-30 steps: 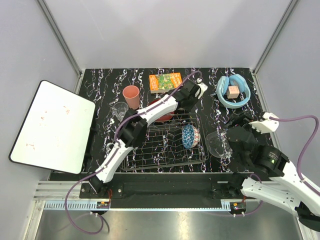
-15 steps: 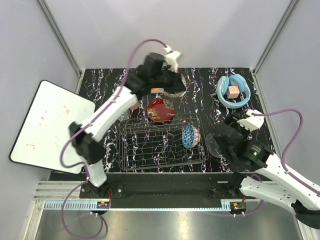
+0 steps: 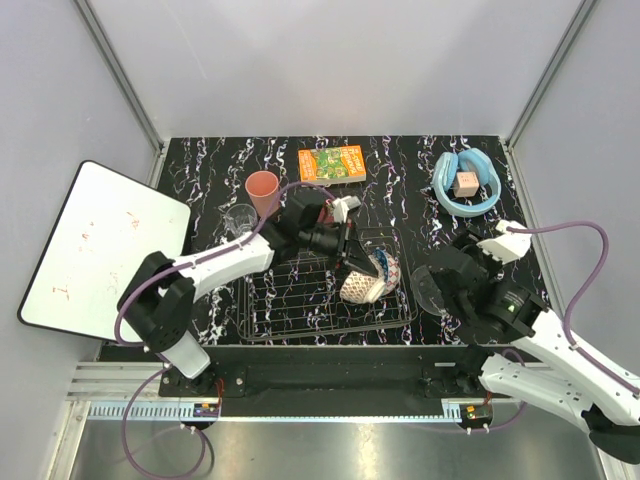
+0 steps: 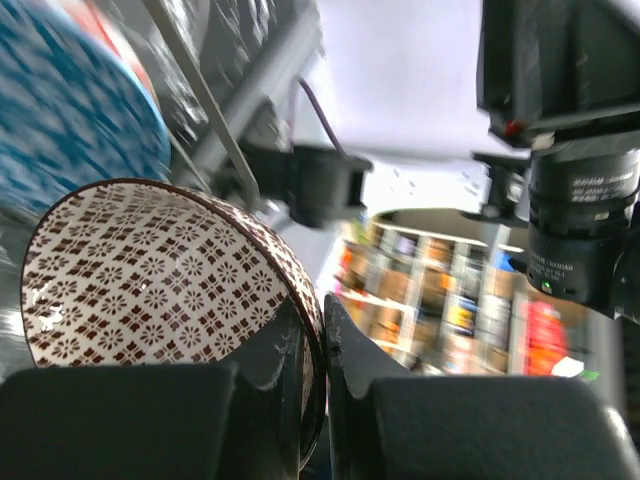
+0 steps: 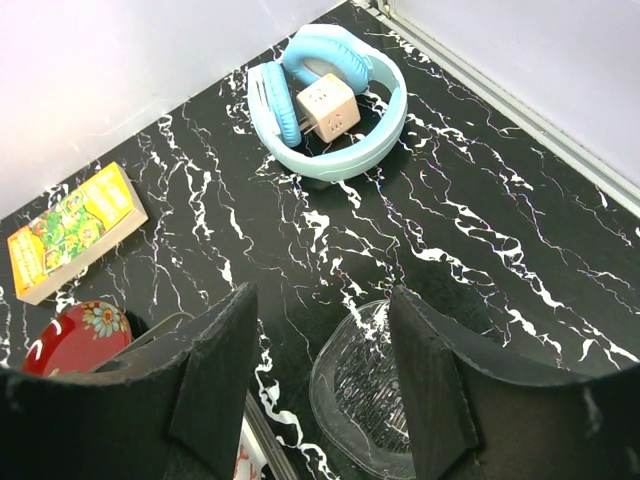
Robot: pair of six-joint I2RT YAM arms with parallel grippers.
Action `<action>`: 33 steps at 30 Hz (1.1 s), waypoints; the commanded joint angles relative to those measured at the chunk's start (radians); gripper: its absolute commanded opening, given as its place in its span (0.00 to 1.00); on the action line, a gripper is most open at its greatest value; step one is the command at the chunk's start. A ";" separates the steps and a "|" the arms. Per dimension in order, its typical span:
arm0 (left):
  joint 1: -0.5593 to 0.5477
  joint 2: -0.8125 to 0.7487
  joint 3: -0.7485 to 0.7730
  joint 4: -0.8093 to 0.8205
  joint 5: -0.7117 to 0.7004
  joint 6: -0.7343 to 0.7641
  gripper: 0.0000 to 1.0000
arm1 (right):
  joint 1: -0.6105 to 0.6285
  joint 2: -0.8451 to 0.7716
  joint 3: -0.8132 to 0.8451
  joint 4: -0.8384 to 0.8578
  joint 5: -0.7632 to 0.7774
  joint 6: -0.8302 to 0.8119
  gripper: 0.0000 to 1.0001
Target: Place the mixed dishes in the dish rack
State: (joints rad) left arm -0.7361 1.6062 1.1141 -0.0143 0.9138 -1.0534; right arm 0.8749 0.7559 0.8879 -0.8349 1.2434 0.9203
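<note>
Top external view, left arm: reaches across the dish rack (image 3: 290, 300), which sits at the middle of the surface's near edge. Left gripper (image 3: 350, 268): clamped on the rim of the beige patterned bowl (image 3: 362, 287); holds it tilted over the rack's right half, up against the blue patterned bowl (image 3: 388, 262), which stands on edge at the rack's right end.

Left wrist view: the same rim pinched between the two fingers of the gripper (image 4: 315, 340), patterned inside of the beige bowl (image 4: 150, 270) facing the camera, blue bowl (image 4: 70, 110) and a rack wire (image 4: 215, 120) just behind.

Right gripper (image 3: 450, 275): jaws apart, hovers over the clear glass bowl (image 3: 432, 288), just right of the rack. Contact with the bowl: cannot tell.

Right wrist view: glass bowl (image 5: 370, 400) below the gap between the spread fingers (image 5: 215, 370), glossy red bowl (image 5: 85, 340) just beyond the rack's far edge.

Toward the far left: salmon-pink cup (image 3: 263, 190), clear glass tumbler (image 3: 240, 220) just beside it. Along the far edge: orange-green box (image 3: 331, 163). Far right corner: light-blue headphones (image 3: 467, 183).
</note>
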 commanded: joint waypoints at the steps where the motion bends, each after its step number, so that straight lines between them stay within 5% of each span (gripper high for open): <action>1: -0.049 -0.049 -0.045 0.422 0.086 -0.250 0.00 | -0.013 -0.024 -0.006 0.019 0.008 0.014 0.62; 21: -0.230 0.135 -0.039 0.608 0.000 -0.381 0.00 | -0.014 -0.036 -0.020 -0.009 -0.009 0.032 0.60; 33: -0.197 0.199 -0.034 0.674 -0.006 -0.410 0.00 | -0.013 -0.090 -0.032 -0.056 -0.024 0.049 0.60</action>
State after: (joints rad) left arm -0.9535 1.8061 1.0443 0.5423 0.9043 -1.4296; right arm 0.8692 0.6727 0.8688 -0.8696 1.2133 0.9390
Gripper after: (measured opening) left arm 0.122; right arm 0.607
